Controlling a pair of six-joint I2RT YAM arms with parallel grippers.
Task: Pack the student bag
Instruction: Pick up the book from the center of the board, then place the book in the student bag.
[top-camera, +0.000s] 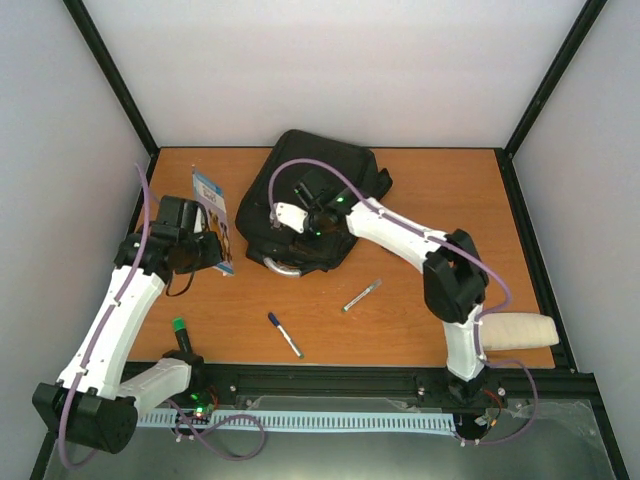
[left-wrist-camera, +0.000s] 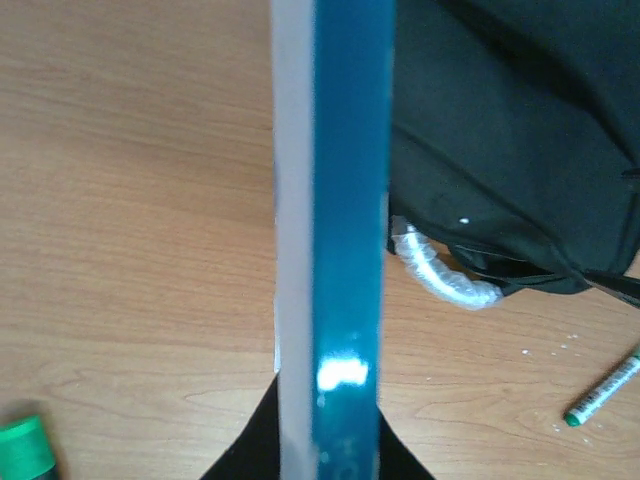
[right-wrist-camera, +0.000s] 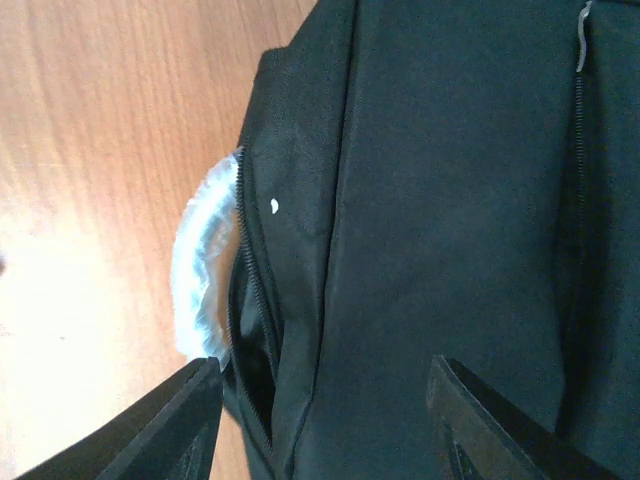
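The black student bag (top-camera: 320, 185) lies flat at the back middle of the table, its grey curved handle (top-camera: 280, 268) toward the front. My right gripper (top-camera: 312, 222) is open just above the bag's front end. In the right wrist view its fingers (right-wrist-camera: 170, 425) straddle black fabric (right-wrist-camera: 450, 200) beside a partly open zipper (right-wrist-camera: 250, 300). My left gripper (top-camera: 205, 245) is shut on a thin blue-and-white book (top-camera: 214, 218), held upright on edge left of the bag. The book's teal edge (left-wrist-camera: 345, 240) fills the middle of the left wrist view.
A silver pen (top-camera: 361, 295) and a blue-capped pen (top-camera: 284, 334) lie on the table in front of the bag. A green-capped marker (top-camera: 180, 332) lies at the front left. A beige pouch (top-camera: 517, 331) lies at the front right edge. Black frame posts line the table.
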